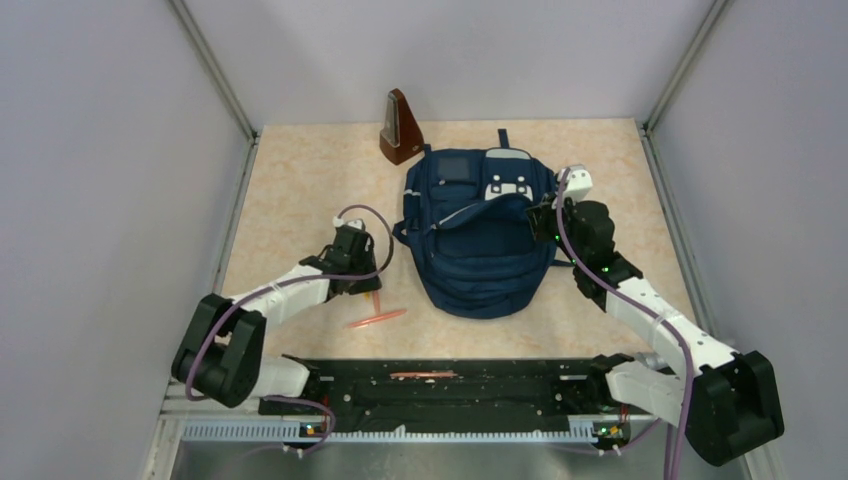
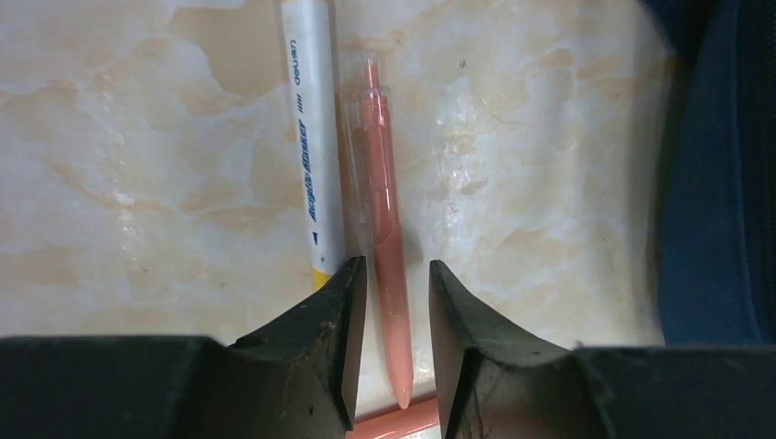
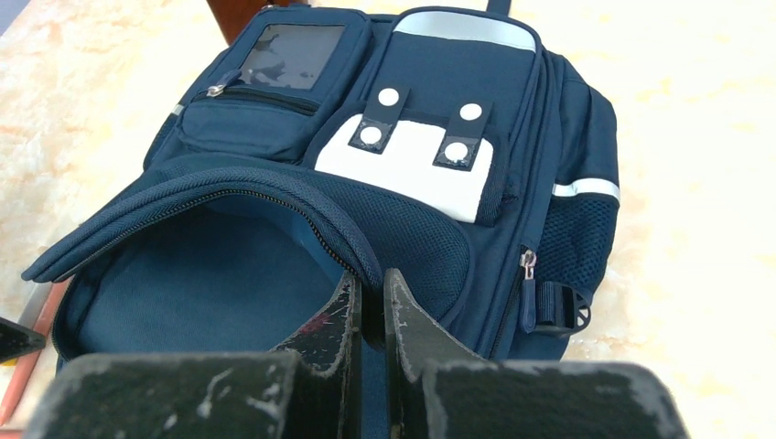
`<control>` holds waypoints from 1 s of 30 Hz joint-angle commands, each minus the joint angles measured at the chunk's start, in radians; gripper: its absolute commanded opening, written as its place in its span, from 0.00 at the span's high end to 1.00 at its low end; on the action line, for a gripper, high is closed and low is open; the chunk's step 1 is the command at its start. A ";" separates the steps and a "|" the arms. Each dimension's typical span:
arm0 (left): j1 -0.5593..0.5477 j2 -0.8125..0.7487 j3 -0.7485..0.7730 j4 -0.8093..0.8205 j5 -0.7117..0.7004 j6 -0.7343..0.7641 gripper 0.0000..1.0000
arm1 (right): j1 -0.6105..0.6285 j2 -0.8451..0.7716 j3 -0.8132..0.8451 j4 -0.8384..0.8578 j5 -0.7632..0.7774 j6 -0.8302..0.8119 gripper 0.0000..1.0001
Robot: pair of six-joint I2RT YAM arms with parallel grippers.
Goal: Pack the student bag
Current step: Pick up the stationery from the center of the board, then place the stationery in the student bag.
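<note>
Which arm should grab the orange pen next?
Left. The left gripper sits over the pen, with open jaws on either side of it. The right gripper is shut on the bag flap, holding it up.

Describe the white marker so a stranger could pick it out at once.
Find the navy backpack mid-table; beside it, at the left gripper, two pens lie side by side. The marker is the white barrel with blue lettering and a yellow band, on the salmon pen's far side from the backpack.
</note>
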 commanded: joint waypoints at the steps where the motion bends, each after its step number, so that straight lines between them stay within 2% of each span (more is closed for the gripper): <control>1: -0.045 0.047 0.058 -0.020 -0.093 -0.050 0.63 | -0.005 0.007 0.003 0.083 -0.003 0.040 1.00; 5: -0.070 0.092 0.085 -0.061 -0.139 -0.060 0.64 | -0.006 0.009 -0.004 0.095 -0.005 0.042 1.00; 6: -0.071 0.105 0.092 -0.066 -0.136 -0.061 0.66 | -0.005 0.009 -0.006 0.097 -0.006 0.043 1.00; 9: -0.089 0.127 0.102 -0.066 -0.139 -0.065 0.86 | -0.006 0.008 -0.008 0.100 -0.009 0.045 1.00; 13: -0.137 0.109 0.116 -0.066 -0.194 -0.066 1.00 | -0.005 0.006 -0.007 0.098 -0.014 0.047 1.00; 16: -0.200 0.055 0.127 -0.041 -0.245 -0.023 1.00 | -0.005 0.001 -0.006 0.096 -0.017 0.048 1.00; 19: -0.288 -0.049 0.124 0.025 -0.280 0.103 1.00 | -0.005 -0.003 -0.004 0.090 -0.017 0.048 1.00; 21: -0.359 -0.117 0.121 0.053 -0.357 0.185 1.00 | -0.005 -0.006 -0.002 0.088 -0.016 0.047 1.00; 24: -0.409 -0.183 0.124 0.116 -0.242 0.387 1.00 | -0.005 -0.010 -0.001 0.087 -0.017 0.047 1.00; 30: -0.451 -0.180 0.207 0.079 -0.023 0.615 1.00 | -0.005 -0.020 0.005 0.074 -0.031 0.051 1.00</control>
